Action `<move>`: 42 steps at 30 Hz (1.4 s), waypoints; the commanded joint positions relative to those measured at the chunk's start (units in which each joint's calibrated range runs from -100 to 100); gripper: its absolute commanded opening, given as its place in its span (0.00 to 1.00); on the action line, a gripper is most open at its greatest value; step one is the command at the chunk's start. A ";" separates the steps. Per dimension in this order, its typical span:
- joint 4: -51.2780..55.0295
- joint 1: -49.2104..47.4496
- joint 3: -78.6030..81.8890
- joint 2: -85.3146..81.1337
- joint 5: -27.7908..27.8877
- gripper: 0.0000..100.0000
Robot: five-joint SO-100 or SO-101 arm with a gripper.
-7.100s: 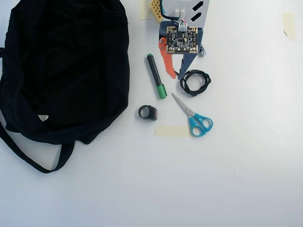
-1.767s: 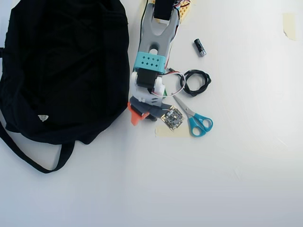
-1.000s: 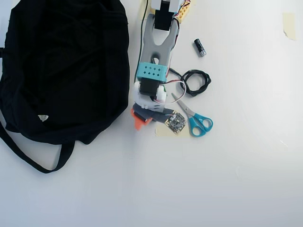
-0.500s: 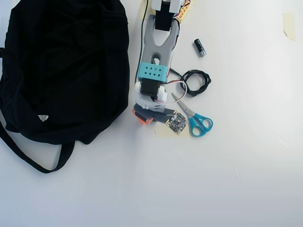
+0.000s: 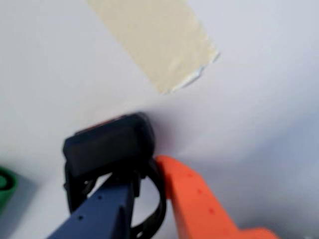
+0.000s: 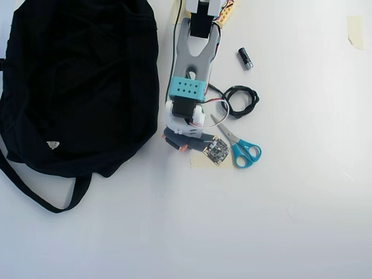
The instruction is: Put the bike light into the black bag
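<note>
In the wrist view the bike light point(image 5: 107, 144), a small black block with a strap loop, lies on the white table. My gripper point(image 5: 147, 172) is shut on it, the blue finger point(image 5: 99, 214) on the left and the orange finger point(image 5: 194, 199) on the right, with the loop pinched between them. In the overhead view the gripper point(image 6: 176, 143) is low over the table just right of the black bag point(image 6: 75, 81) and covers the bike light. The big soft bag fills the upper left, its strap point(image 6: 35, 195) trailing below.
Blue-handled scissors point(image 6: 241, 148) and a strip of beige tape point(image 6: 203, 163) lie just right of the gripper. A coiled black cable point(image 6: 239, 100) and a small black cylinder point(image 6: 245, 58) are farther up. A green marker end point(image 5: 4, 184) shows at the wrist view's left edge.
Over the last second the orange finger has swung in toward the blue one, closing on the bike light. The arm has stayed in place.
</note>
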 commanded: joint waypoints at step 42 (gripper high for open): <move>25.93 0.28 -23.75 -9.60 -10.72 0.02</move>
